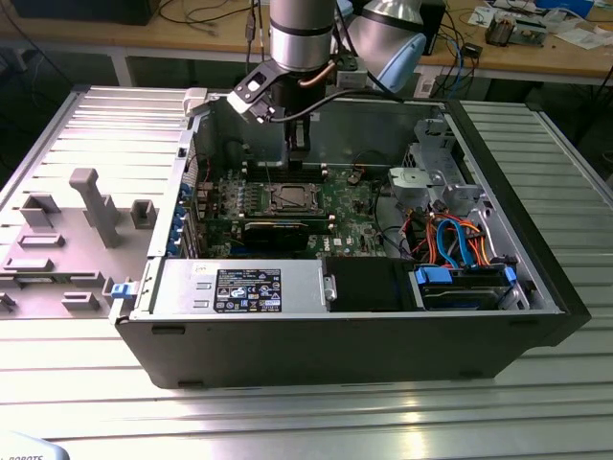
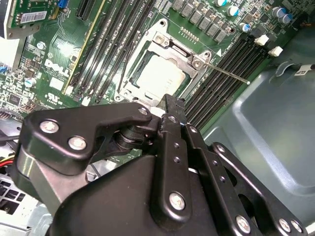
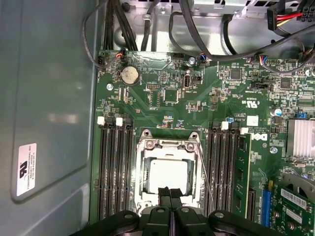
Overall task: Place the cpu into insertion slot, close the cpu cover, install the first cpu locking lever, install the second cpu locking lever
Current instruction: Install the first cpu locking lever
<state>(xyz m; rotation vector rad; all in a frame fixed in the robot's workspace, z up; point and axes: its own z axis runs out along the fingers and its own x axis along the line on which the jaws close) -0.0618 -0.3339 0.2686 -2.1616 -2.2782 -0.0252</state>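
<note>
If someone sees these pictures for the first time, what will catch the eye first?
The black gripper, fingers shut, hangs at the edge of the silvery cpu, which is framed by the cpu cover amid the green board. In the exterior view, the arm reaches down into an open computer case.

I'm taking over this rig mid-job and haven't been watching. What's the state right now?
The gripper is shut on nothing, with its tips low at the near edge of the cover.
The cpu sits in the slot, and the cover lies down around it.
Done: cpu placed; cover looks closed.
Left: in the second wrist view, one lever angles out across the memory slots and looks unlatched. I cannot judge the other.
</note>
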